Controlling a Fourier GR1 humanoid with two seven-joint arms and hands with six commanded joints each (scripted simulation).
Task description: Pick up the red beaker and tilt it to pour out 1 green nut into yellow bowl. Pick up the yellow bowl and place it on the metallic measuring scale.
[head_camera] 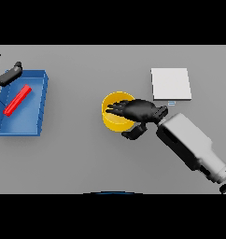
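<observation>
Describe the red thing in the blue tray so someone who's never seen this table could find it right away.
Start at the grey table's left edge, where a blue tray sits just below the left hand. Inside the tray lies the red beaker, a slim bar slanting from lower left to upper right. It is the only red item here; the yellow bowl is round and sits mid-table.

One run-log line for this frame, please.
right hand: over round yellow bowl, fingers spread | left hand: above blue tray holding red beaker | flat square metallic measuring scale: bare
</observation>
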